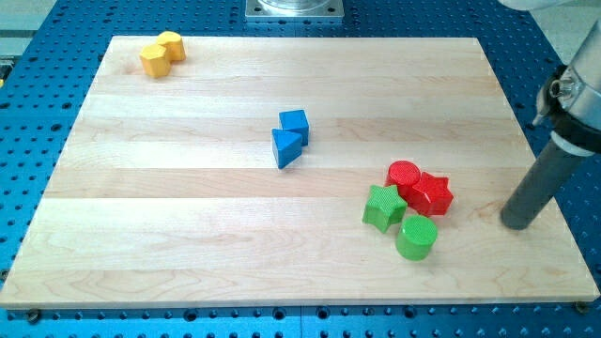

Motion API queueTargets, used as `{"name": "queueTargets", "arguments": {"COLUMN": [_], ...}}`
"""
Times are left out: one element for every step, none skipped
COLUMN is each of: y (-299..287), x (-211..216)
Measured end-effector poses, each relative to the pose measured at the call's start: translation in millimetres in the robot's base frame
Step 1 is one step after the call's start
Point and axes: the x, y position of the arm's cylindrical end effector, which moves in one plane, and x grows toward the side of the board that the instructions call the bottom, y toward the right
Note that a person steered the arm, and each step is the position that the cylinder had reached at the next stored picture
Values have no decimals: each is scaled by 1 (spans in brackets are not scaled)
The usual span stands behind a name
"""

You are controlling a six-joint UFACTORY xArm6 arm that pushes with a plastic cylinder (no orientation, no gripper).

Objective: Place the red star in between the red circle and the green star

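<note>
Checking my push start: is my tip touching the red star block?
Apart. The camera view shows bare wood between my tip and the red star block, which sits to its left.

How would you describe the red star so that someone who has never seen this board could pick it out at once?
Start at the wooden board and go to the cluster of four blocks near its lower right. The red star sits on that cluster's right side, nearest my tip, touching the red circle at its upper left. It is the only red block with points; the green star and green cylinder differ in colour.

Red star touching red circle; green star just left.
</note>
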Motion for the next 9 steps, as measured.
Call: {"name": "queueTargets", "arguments": {"y": [-24,-40,-50,-73,-97,-113,-143,-186,-213], "x": [-12,-15,-15,-19,-27,-28,-42,-69,-83]}}
